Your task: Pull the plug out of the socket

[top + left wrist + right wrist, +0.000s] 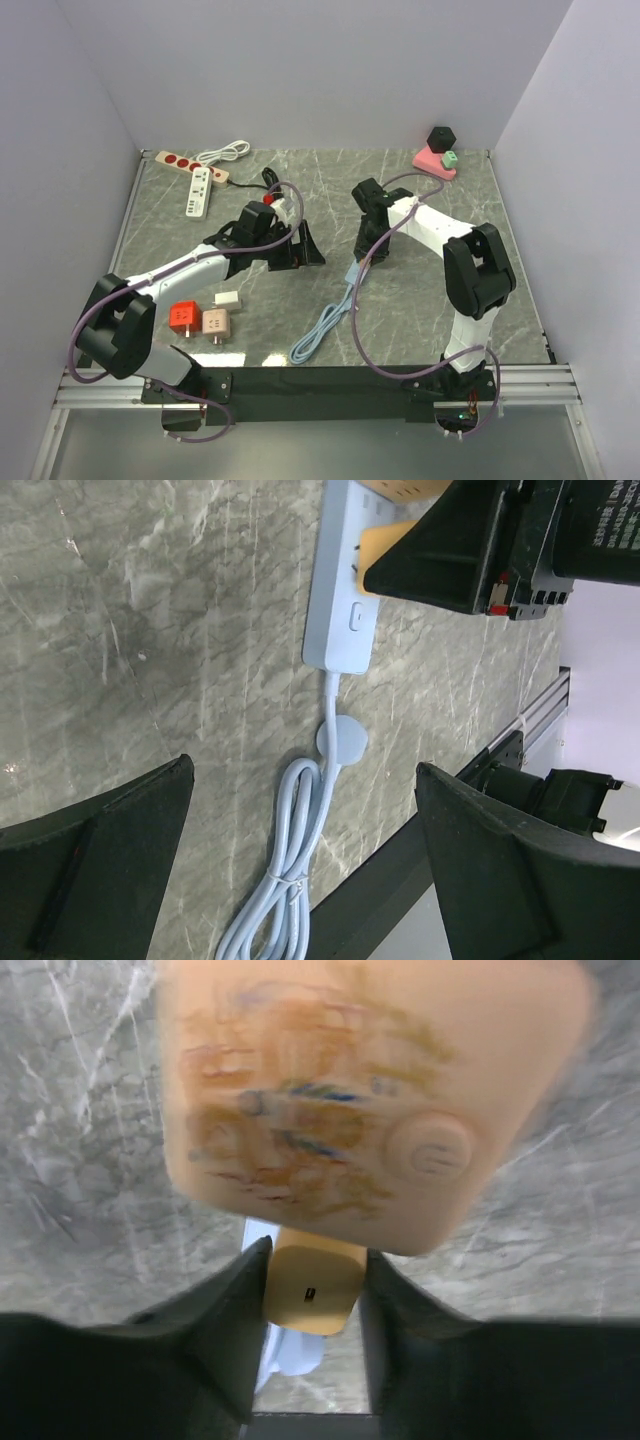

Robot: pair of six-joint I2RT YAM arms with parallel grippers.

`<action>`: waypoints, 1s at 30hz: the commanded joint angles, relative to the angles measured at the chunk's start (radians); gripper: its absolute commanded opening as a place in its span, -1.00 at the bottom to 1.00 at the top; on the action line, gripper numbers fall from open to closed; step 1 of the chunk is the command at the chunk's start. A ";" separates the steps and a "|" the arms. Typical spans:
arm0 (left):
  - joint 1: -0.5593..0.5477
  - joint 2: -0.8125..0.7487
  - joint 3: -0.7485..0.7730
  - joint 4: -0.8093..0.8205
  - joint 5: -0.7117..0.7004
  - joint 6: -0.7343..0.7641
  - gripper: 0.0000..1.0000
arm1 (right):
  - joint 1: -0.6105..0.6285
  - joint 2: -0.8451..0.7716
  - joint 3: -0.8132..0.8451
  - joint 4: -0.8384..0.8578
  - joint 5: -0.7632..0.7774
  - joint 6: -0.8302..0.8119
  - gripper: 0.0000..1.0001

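Note:
A yellow-orange plug [312,1288] sits in a pale blue socket strip [345,590] lying on the marble table. My right gripper [315,1257] is over the strip, its black fingers [225,1310] pressed against both sides of the plug. A larger peach adapter [370,1100] fills the upper part of the right wrist view, blurred and close. In the left wrist view the plug [385,540] shows partly behind the right gripper's fingers [450,550]. My left gripper [295,245] hovers open beside the right gripper [372,250], holding nothing. The strip's blue cable [318,335] trails toward the near edge.
A beige strip with red sockets [180,160], a white strip [198,190] and a coiled white cable [225,152] lie at the back left. A red cube adapter [183,315], a peach one [216,322] and a small white block [228,298] sit near the left arm. Pink, green and black pieces [437,155] stand back right.

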 commanded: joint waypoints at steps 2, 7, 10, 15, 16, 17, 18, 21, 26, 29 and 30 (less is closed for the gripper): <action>-0.002 -0.025 0.002 0.027 -0.011 0.002 0.96 | 0.005 0.015 0.005 0.049 -0.005 0.006 -0.75; -0.003 0.020 0.009 0.049 0.015 0.020 0.96 | 0.002 -0.046 -0.052 0.116 -0.075 -0.088 -1.00; -0.014 0.058 0.025 0.072 0.040 0.039 0.96 | -0.022 -0.127 -0.137 0.249 -0.176 -0.141 -1.00; -0.057 0.153 0.066 0.099 0.060 0.080 0.96 | -0.067 -0.170 -0.245 0.350 -0.384 -0.144 -1.00; -0.063 0.170 0.077 0.110 0.063 0.083 0.95 | -0.073 -0.163 -0.251 0.377 -0.413 -0.140 -1.00; -0.074 0.185 0.085 0.112 0.063 0.088 0.95 | -0.083 -0.158 -0.259 0.388 -0.465 -0.135 -1.00; -0.081 0.217 0.092 0.113 0.057 0.090 0.95 | -0.087 -0.155 -0.265 0.405 -0.488 -0.132 -1.00; -0.106 0.270 0.111 0.132 0.055 0.093 0.94 | -0.097 -0.160 -0.286 0.454 -0.539 -0.112 -1.00; -0.132 0.308 0.103 0.205 0.035 0.059 0.94 | -0.099 -0.150 -0.282 0.475 -0.579 -0.103 -1.00; -0.138 0.346 0.102 0.208 -0.018 0.053 0.94 | -0.097 -0.156 -0.289 0.506 -0.614 -0.078 -1.00; -0.137 0.353 0.097 0.208 -0.040 0.053 0.93 | -0.097 -0.161 -0.291 0.515 -0.626 -0.072 -1.00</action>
